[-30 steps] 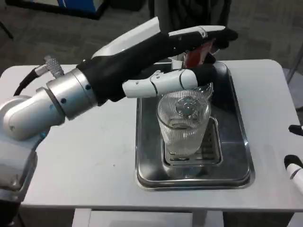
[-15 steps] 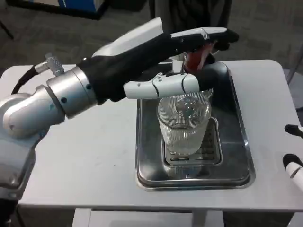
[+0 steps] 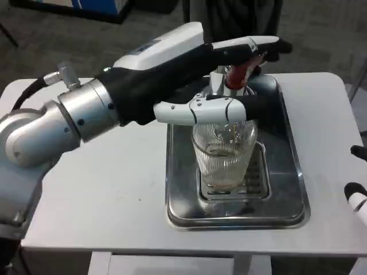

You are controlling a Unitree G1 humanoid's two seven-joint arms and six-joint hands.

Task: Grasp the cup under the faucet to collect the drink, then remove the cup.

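One hand matters: the left hand (image 3: 229, 74) at upper centre, fingers (image 3: 200, 110) spread around the red faucet handle, one lying across the cup's rim. Upright cup (image 3: 225, 157) stands directly below on the tray (image 3: 179, 189), under the faucet (image 3: 238, 74). Right hand (image 3: 356, 192) sits at right edge, its fingers unclear.

Faucet (image 3: 236, 73) behind left robot hand (image 3: 189, 69), mostly hidden

Clear ribbed cup (image 3: 225, 157), red faucet handle (image 3: 237, 76), silver tray (image 3: 290, 189).
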